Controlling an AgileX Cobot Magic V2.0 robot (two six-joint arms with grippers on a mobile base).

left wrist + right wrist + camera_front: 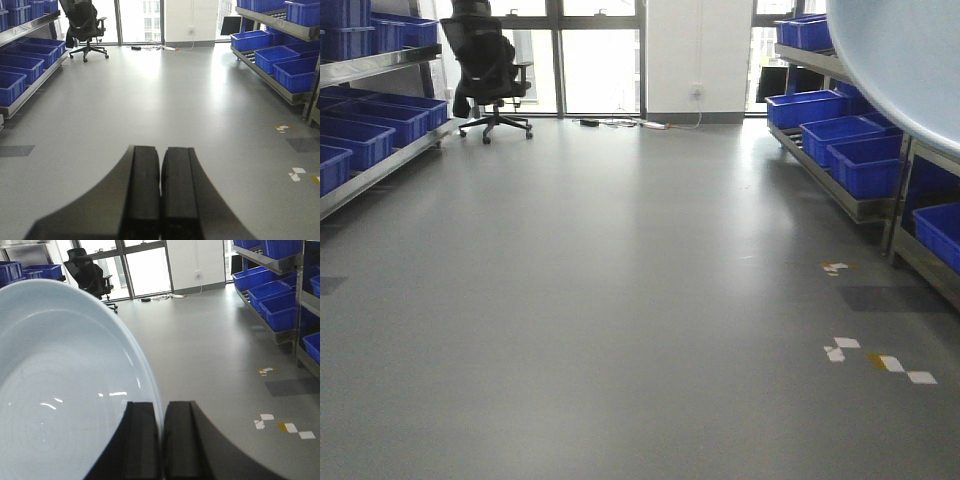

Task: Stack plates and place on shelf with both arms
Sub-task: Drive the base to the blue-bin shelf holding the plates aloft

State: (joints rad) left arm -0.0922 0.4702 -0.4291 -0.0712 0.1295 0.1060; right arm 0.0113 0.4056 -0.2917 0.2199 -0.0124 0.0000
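The right gripper [161,412] is clamped on the rim of a pale bluish-white plate [60,370]. In the right wrist view the thin edge of the plate runs down between the two black pads, and its glossy hollow spreads up and to the left of the gripper, filling most of that side of the picture. The plate is held in the air above the grey floor [620,280], touching nothing but the gripper. In the front view a curved part of it shows in the top right corner. The left gripper [161,155] has its pads pressed together with nothing between them, pointing out over the bare floor. Blue crates [865,160] sit on steel racks [850,205] along both walls, and an office chair [488,70] stands by the far windows.
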